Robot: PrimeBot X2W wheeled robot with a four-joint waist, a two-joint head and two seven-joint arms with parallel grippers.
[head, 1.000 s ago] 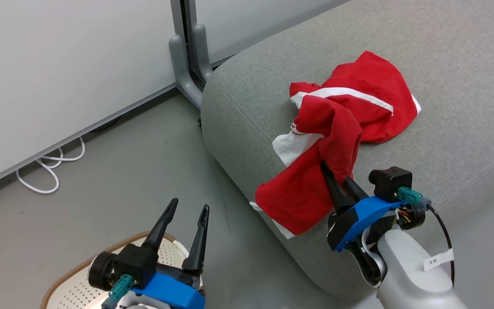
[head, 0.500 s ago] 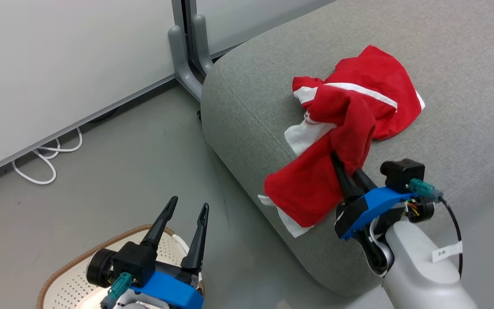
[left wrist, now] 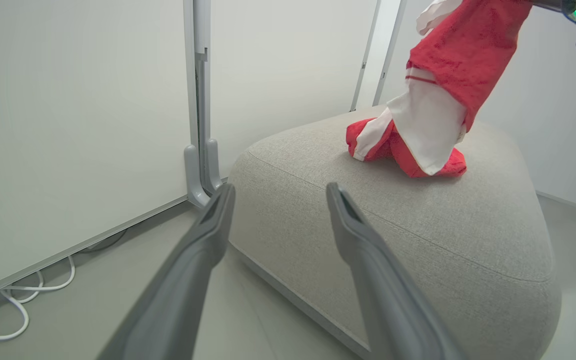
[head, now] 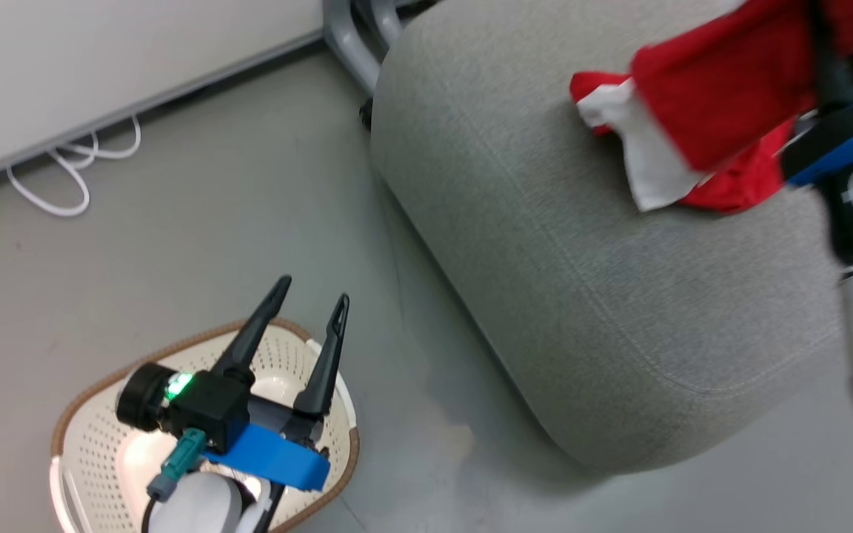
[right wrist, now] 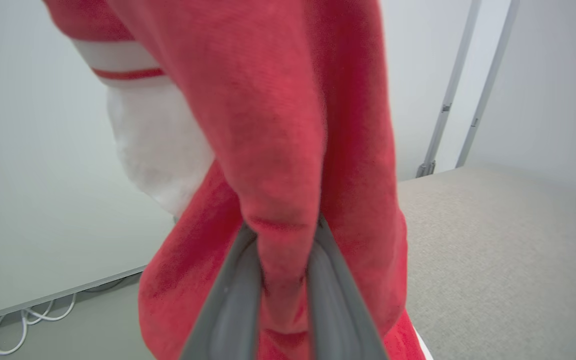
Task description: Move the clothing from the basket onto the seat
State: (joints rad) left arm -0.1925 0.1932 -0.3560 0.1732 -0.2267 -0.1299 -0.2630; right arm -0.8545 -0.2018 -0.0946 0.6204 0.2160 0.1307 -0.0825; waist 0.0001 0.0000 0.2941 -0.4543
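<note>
Head view first. Got the left gripper [head: 312, 289] at the lower left, fingers spread wide with nothing between them, hovering right over the basket [head: 89, 455] on the floor. Can make out the brown rim and the pale perforated inside, partly hidden behind the wrist. Grey sofa [head: 582, 296] just beside the basket, taking up the right half. Up in the top right corner, pretty blurry: right gripper [head: 826, 44] clamped on a red garment [head: 723, 89], lifted above the sofa, with a white panel dangling at the lower edge. Looks like the lower part of the same garment [head: 737, 194] lying on the cushion underneath. White cable [head: 64, 185] looped on the floor by the wall panel [head: 101, 59].

Left wrist view next. Same two fingers wide apart and empty, pointing toward the sofa's rounded end. Held garment hanging down from the top right, white panel reaching down to its red lower part resting on top of the sofa. Can't tell whether touching it or just in front of it. Grey post [left wrist: 195, 125] standing between the wall panels, just behind the sofa's corner.

Right wrist view last. Fingers nearly shut, pinching a thick fold of red fabric between them, rest of the garment draped up and around, white-and-red striped bit at the upper left. Sofa cushion off to the right, lower down.
</note>
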